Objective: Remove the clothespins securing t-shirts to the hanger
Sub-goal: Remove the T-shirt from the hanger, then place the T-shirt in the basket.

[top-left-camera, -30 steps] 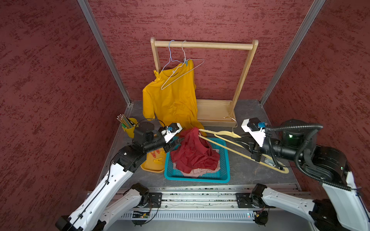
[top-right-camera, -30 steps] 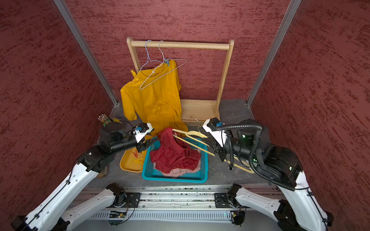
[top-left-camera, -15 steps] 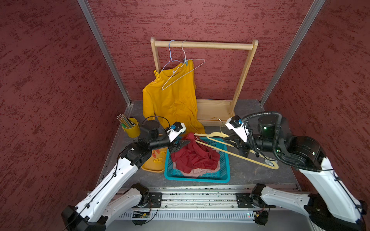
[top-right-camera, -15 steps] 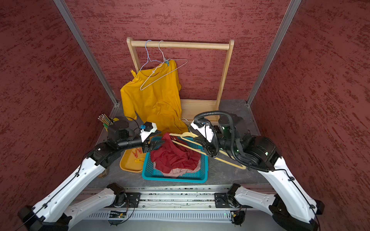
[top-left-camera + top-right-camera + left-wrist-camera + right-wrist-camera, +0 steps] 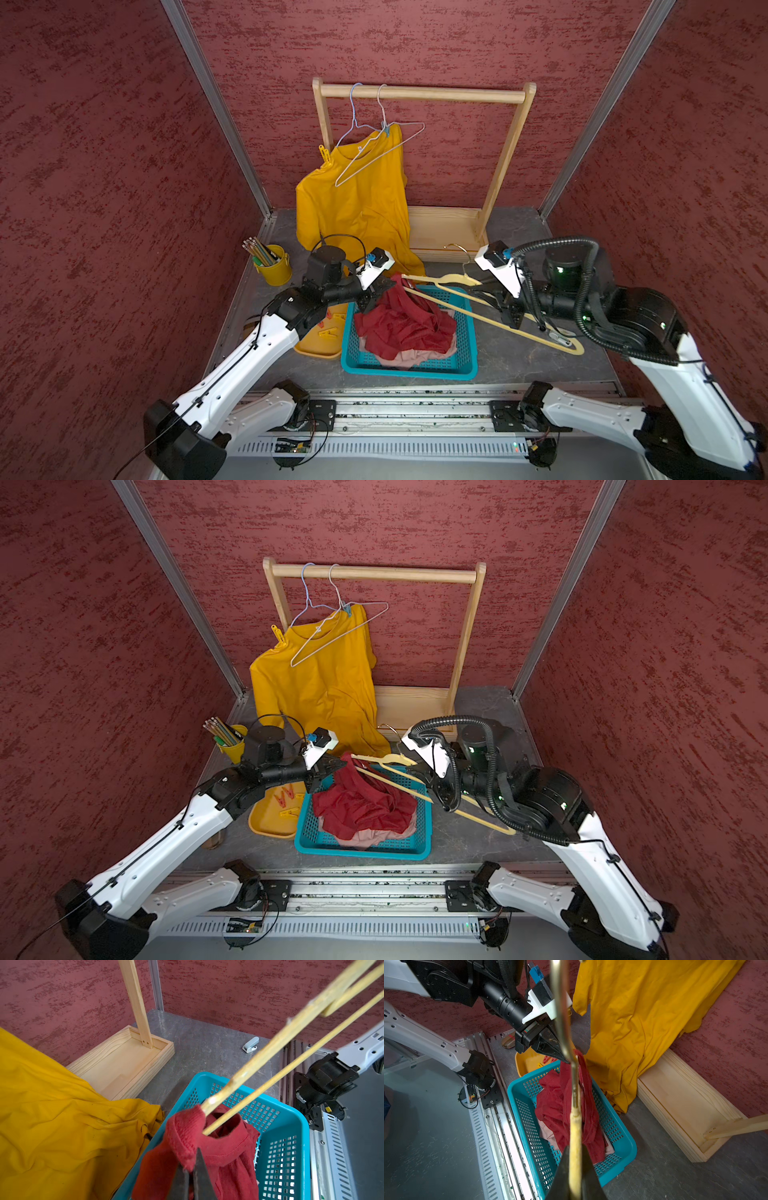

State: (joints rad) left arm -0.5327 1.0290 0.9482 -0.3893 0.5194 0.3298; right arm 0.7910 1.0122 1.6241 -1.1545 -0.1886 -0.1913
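One wooden hanger [image 5: 449,278], red shirt [image 5: 399,328] on its tip, over teal basket [image 5: 407,370].

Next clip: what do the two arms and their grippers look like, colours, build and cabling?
Both arms are white shells with black joints. The left arm carries a thin black cable; the right arm has a black corrugated hose and green lights. A white camera mount with a blue connector sits on each wrist. The left gripper and right gripper have black, tapering jaws.
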